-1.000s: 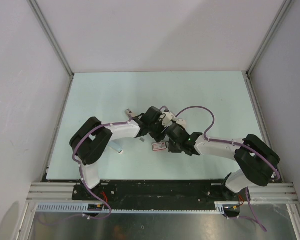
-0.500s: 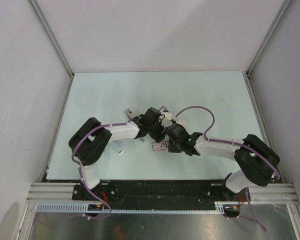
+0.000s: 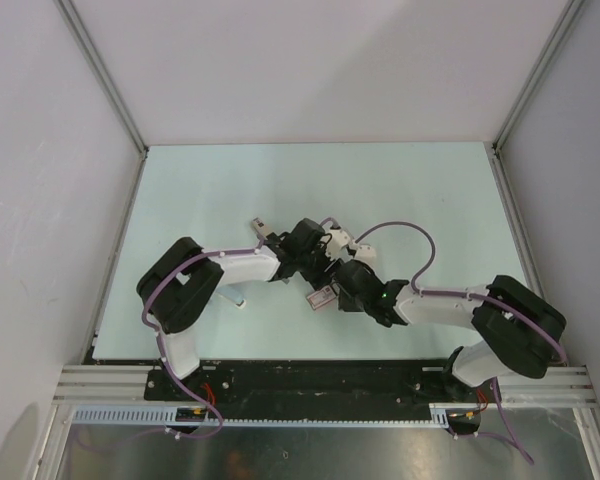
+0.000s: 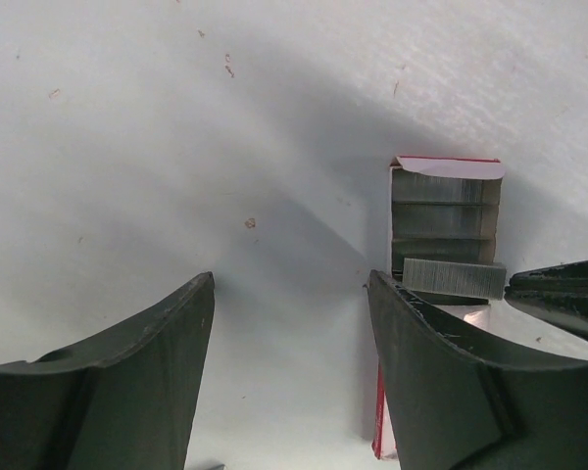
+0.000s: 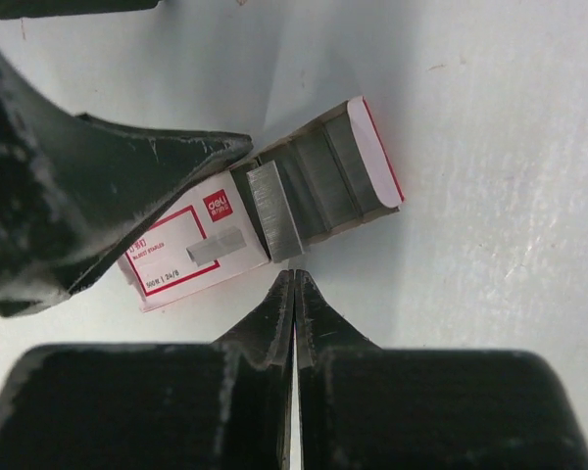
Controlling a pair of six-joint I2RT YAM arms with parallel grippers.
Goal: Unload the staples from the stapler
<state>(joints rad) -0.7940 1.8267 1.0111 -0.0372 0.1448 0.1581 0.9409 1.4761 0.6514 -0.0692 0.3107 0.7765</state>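
Both arms reach in from the near edge and bend inward, wrists meeting approx. mid-desk (image 3: 430, 200). The L arm comes in from the left and the R arm from the right, w/ a purple cable looping above it.

Left gripper (image 4: 289, 294) is low over the desk w/ jaws spread and nothing between them. Its right finger (image 5: 98, 186) lies over the edge of the staple box (image 5: 191, 250).

Right gripper (image 5: 293, 284) is pinched fully closed and holds nothing. Its tips point at the near end of the staple strip (image 5: 274, 211); touching or just short, can't tell.

The strip lies loose across the box where the inner tray slides out, w/ rows of staples in the tray beyond it.

The small white pieces just beyond the wrists are parts of the arms.
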